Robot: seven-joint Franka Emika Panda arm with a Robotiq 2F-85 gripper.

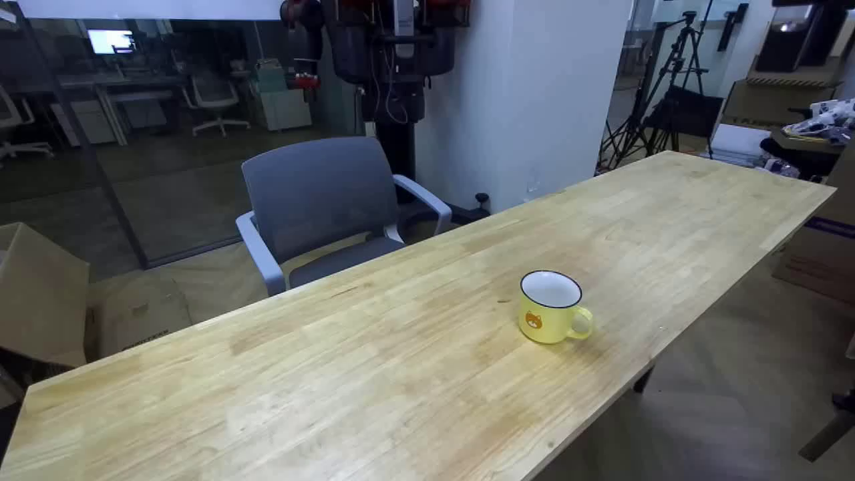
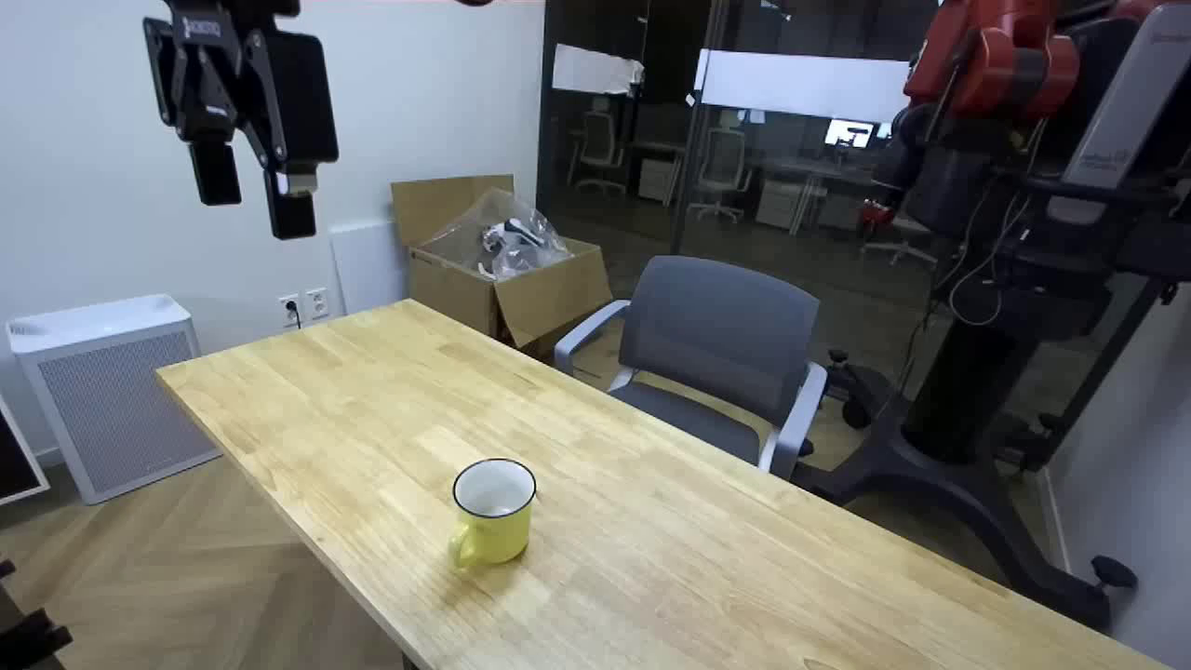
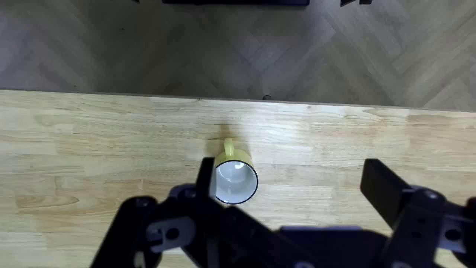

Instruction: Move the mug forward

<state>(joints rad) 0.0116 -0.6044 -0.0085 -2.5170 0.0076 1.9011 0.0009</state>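
A small yellow mug stands upright on the light wooden table [image 1: 334,387]. It has a white inside, a thin dark rim, a side handle and an orange animal print. It shows in both exterior views [image 1: 544,324] [image 2: 500,532]. In the wrist view the mug [image 3: 237,183] is seen from above, partly hidden by the left finger, its handle toward the near table edge at the top. My gripper [image 2: 254,194] hangs well above the table in an exterior view. In the wrist view the gripper [image 3: 290,175] is wide open with nothing between its fingers.
A grey chair [image 1: 320,194] stands at the long table side, its armrests near the edge. A red and black robot [image 2: 986,261] stands behind it. An open cardboard box [image 2: 549,288] and a white air purifier [image 2: 116,391] stand on the floor beyond the table end.
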